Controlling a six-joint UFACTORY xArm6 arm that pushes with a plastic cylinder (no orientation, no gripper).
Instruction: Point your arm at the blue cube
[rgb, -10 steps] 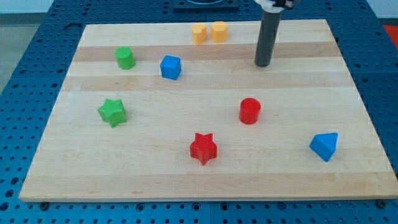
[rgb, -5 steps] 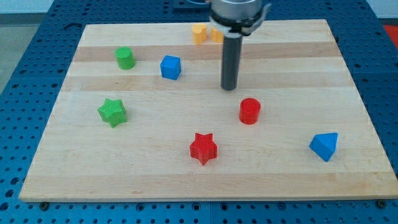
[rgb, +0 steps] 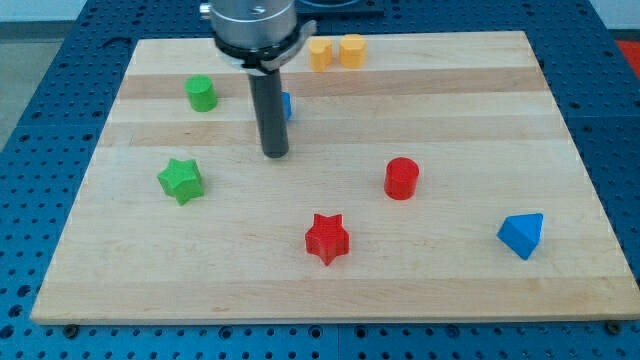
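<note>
The blue cube (rgb: 286, 105) sits in the upper middle-left of the wooden board (rgb: 480, 120), mostly hidden behind my dark rod; only a sliver shows at the rod's right side. My tip (rgb: 275, 154) rests on the board just below the cube, toward the view's bottom. Whether the tip touches the cube cannot be told.
A green cylinder (rgb: 201, 93) and a green star (rgb: 181, 180) lie at the left. Two yellow blocks (rgb: 320, 53) (rgb: 352, 49) sit at the top. A red cylinder (rgb: 401, 178), a red star (rgb: 327, 238) and a blue wedge-like block (rgb: 522, 234) lie lower right.
My rod has swept from the upper right leftward and down across the board, and now stands in front of the blue cube. No block has visibly moved.
</note>
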